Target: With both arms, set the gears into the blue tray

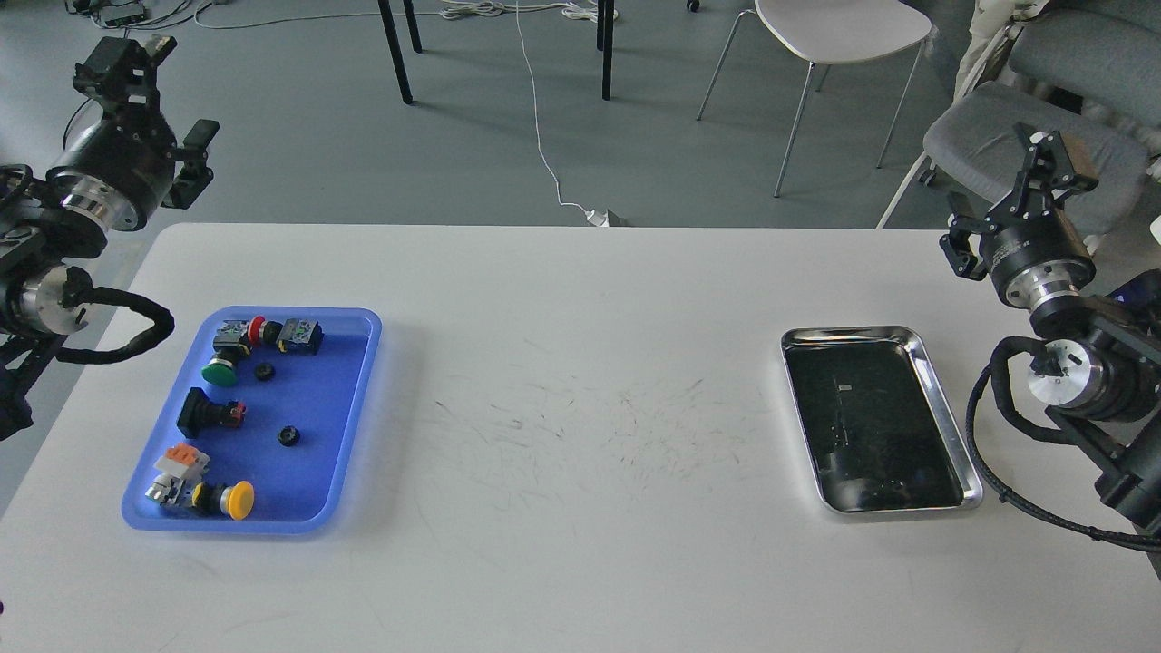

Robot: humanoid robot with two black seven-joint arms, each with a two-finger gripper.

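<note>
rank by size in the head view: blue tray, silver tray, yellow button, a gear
1. blue tray
2. silver tray, a little smaller
3. yellow button
4. gear, smallest

All lie on the same table at similar depth, so the order looks reliable.

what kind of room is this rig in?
Probably a lab or office workspace: a white table with a blue tray of push-button switches and gears, office chairs behind, and a cable trailing over the grey floor.
</note>
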